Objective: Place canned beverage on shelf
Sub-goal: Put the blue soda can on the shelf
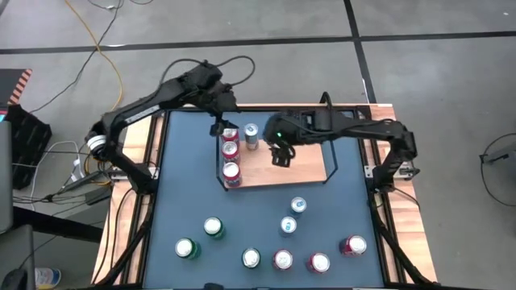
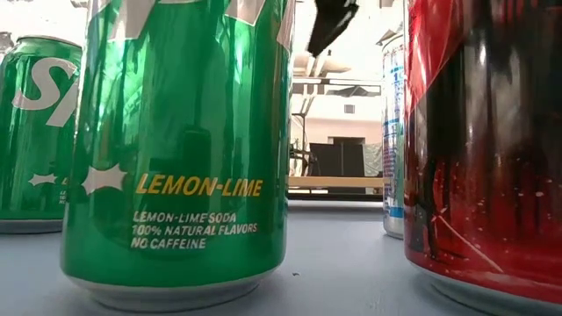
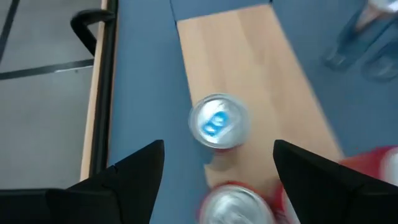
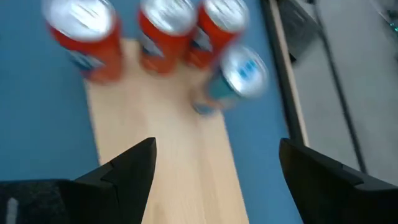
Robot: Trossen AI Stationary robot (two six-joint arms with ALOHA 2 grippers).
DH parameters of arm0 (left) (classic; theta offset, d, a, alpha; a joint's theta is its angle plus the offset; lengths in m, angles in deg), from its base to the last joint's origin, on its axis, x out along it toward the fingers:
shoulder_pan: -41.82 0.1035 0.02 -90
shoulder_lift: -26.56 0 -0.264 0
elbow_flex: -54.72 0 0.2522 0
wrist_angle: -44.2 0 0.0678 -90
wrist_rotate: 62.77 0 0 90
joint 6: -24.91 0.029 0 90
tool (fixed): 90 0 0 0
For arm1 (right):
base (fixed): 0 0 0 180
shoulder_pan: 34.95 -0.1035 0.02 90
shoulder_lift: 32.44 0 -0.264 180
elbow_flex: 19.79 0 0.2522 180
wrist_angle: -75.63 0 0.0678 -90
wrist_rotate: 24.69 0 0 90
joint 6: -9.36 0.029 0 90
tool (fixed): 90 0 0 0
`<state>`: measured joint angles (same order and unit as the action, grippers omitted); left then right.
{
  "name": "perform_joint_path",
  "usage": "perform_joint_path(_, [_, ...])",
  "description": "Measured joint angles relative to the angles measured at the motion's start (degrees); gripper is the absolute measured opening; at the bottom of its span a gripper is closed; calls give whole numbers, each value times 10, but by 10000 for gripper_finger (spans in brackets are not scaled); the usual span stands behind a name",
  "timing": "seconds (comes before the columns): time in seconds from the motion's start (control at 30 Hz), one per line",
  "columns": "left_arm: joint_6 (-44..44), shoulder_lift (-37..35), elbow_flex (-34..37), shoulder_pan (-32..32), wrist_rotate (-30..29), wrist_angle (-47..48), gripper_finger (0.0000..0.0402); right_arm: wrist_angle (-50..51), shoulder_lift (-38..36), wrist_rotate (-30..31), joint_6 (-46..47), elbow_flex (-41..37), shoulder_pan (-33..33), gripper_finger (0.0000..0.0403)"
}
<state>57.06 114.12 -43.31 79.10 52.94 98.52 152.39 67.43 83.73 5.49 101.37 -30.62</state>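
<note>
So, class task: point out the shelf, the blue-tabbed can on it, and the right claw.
shelf (image 1: 306, 165): high view, bare wood board.
blue-tabbed can (image 3: 218, 121): left wrist view, its lid.
right claw (image 1: 281, 158): high view, between its fingertips.

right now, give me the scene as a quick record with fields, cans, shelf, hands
shelf: light-wood board, far half of the table
cans on shelf: three red cans in a row at its left end, one blue-top can beside them
cans off shelf: nine, standing on the near half of the blue table
left hand: open, above the shelf's left end
right hand: open, empty, over the board
</note>
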Motion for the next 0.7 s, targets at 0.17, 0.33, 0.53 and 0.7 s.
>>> perform_joint_path(0.17, [-73,-76,0,0,7,46,287,-54,6,-106,-87,1,65,324])
perform_joint_path(0.33, [-142,-148,0,-15,15,64,287,-117,12,-216,-161,1,129,324])
perform_joint_path(0.53, [-213,-223,0,-55,1,61,287,-135,52,-273,-256,2,147,324])
perform_joint_path(0.7, [-263,-264,0,-89,-44,60,287,-156,80,-279,-276,2,152,324])
